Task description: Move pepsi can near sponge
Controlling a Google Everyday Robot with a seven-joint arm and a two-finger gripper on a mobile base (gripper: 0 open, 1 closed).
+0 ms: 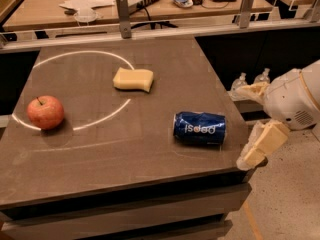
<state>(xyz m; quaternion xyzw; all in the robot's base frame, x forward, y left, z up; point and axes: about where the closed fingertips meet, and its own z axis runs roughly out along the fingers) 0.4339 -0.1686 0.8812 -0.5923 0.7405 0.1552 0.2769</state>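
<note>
The pepsi can (199, 128) is dark blue with white lettering and lies on its side near the table's right front. The sponge (133, 79), a pale yellow block, lies further back toward the table's middle, well apart from the can. My gripper (253, 119) hangs just off the table's right edge, to the right of the can. Its cream fingers (262, 145) are spread apart and hold nothing.
A red apple (45, 112) sits at the left of the dark table (120, 159), on a white painted ring. A railing and a cluttered desk run behind the table. Two plastic bottles (252, 80) stand low to the right.
</note>
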